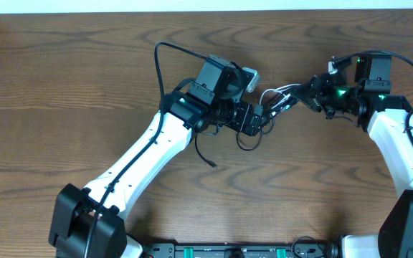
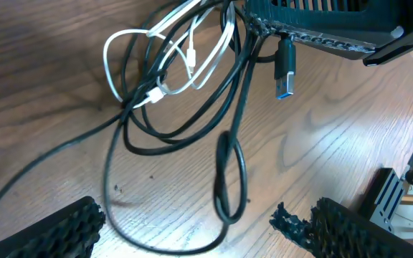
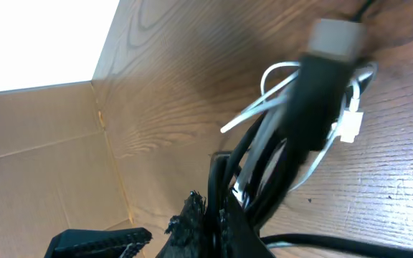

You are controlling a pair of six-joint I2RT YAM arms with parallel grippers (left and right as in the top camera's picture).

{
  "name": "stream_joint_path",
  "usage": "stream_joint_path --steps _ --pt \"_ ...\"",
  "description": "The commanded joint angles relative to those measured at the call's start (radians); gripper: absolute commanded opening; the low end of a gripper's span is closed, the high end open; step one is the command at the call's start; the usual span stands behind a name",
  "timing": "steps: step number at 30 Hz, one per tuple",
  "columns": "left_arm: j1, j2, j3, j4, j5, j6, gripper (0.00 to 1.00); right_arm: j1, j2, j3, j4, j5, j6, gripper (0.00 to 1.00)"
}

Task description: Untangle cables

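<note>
Just ahead of the left pincer (image 2: 192, 223), whose ribbed black fingers (image 2: 56, 231) stand wide apart on nothing, the cables (image 2: 239, 97) hang above the grained wooden table (image 2: 335, 143): glossy black loops and a thin white cord (image 2: 107, 57). Farther right, the right pincer (image 1: 303, 94) is clamped tight on the bundle, with a blue-tipped plug (image 2: 284, 68) hanging beneath it.

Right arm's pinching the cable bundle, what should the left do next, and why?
Probably ease the open left fingers around the black loop ahead: the right fingers pin the tangle, and that loop lies clear of the white cable.
</note>
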Motion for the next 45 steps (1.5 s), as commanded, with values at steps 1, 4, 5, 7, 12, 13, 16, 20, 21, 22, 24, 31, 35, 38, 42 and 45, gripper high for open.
stream_joint_path --steps 1,4,5,7,12,13,16,20,21,22,24,31,35,38,42,45 --pt "-0.005 0.01 0.015 0.002 0.013 -0.001 0.94 -0.001 -0.016 0.002 0.002 -0.037 -0.024 0.01" --pt "-0.001 0.001 0.015 0.03 0.015 0.002 0.94 0.0 -0.016 0.002 -0.003 0.019 -0.028 0.01" --pt "0.0 -0.007 0.015 0.054 0.029 0.002 0.94 0.001 -0.016 0.002 -0.009 0.038 -0.027 0.01" --pt "0.002 -0.038 0.015 0.146 0.078 0.002 0.92 0.003 -0.016 0.002 -0.02 0.04 -0.027 0.01" --pt "0.002 -0.056 0.015 0.234 0.155 0.002 0.65 0.019 -0.016 0.002 -0.025 0.029 -0.011 0.01" --pt "0.002 -0.056 0.015 0.238 0.182 0.002 0.6 0.025 -0.016 0.002 -0.024 0.02 -0.011 0.01" --pt "-0.004 -0.056 0.015 0.232 0.212 0.002 0.48 0.043 -0.016 0.002 -0.024 -0.005 0.015 0.01" --pt "-0.004 -0.056 0.015 0.222 0.223 0.002 0.43 0.048 -0.016 0.002 0.006 -0.021 0.065 0.01" --pt "-0.004 -0.056 0.015 0.219 0.223 0.002 0.41 0.047 -0.016 0.002 0.02 -0.021 0.086 0.01" --pt "-0.004 -0.056 0.015 0.216 0.223 0.002 0.4 0.047 -0.016 0.002 0.037 -0.026 0.107 0.01" --pt "-0.004 -0.056 0.015 0.209 0.223 0.003 0.37 0.047 -0.016 0.002 0.08 -0.054 0.134 0.01" --pt "-0.004 -0.056 0.015 0.207 0.222 0.003 0.31 0.048 -0.016 0.002 0.134 -0.079 0.192 0.01" --pt "-0.004 -0.055 0.015 0.208 0.223 0.003 0.28 0.048 -0.016 0.002 0.145 -0.13 0.23 0.01" --pt "-0.004 -0.055 0.015 0.208 0.223 0.003 0.29 0.048 -0.016 0.002 0.179 -0.166 0.247 0.01" --pt "-0.004 -0.055 0.015 0.208 0.223 0.003 0.28 0.048 -0.016 0.002 0.214 -0.232 0.27 0.01" --pt "-0.004 -0.055 0.015 0.208 0.21 0.002 0.28 0.048 -0.016 0.002 0.225 -0.261 0.281 0.01"
